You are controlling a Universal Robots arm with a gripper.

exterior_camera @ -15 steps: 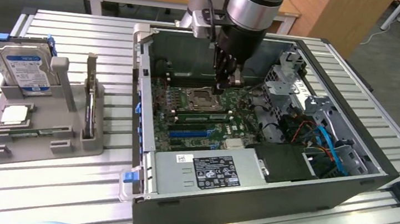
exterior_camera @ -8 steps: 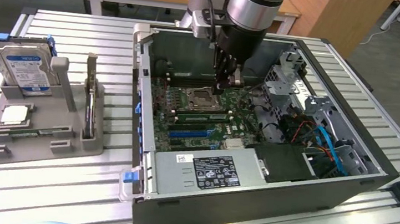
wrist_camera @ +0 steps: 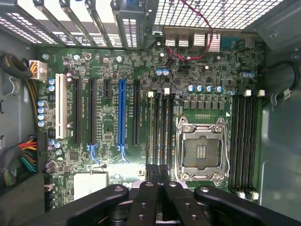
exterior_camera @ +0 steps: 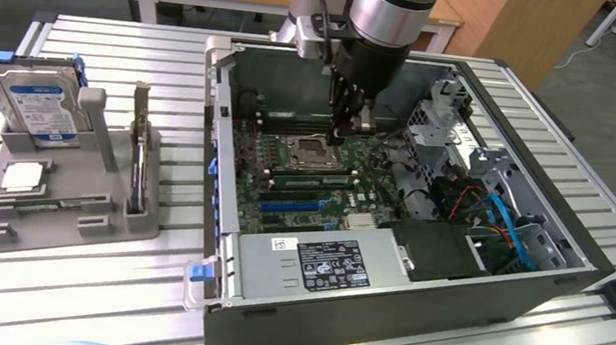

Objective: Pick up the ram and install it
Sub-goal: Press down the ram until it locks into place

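My gripper (exterior_camera: pixel 346 130) reaches down into the open computer case (exterior_camera: pixel 224 215), its tips just above the motherboard. They hang beside the empty CPU socket (exterior_camera: pixel 308 151), at the end of a bank of memory slots (exterior_camera: pixel 296 121). In the wrist view the gripper (wrist_camera: pixel 158 170) is shut, fingers pressed together, over the end of the dark slots (wrist_camera: pixel 160 127) next to the socket (wrist_camera: pixel 202 150). I see no stick between the fingers. A slim green ram (exterior_camera: pixel 53 204) lies in the grey holder (exterior_camera: pixel 61 228) on the exterior view's left.
The holder also carries a silver hard drive with a blue label (exterior_camera: pixel 40 106), a dark upright card (exterior_camera: pixel 138 150) and a square chip (exterior_camera: pixel 21 179). Inside the case are a power supply (exterior_camera: pixel 321 264), drive cages (exterior_camera: pixel 440 118) and blue cables (exterior_camera: pixel 508 228). A second slot bank (wrist_camera: pixel 244 141) flanks the socket.
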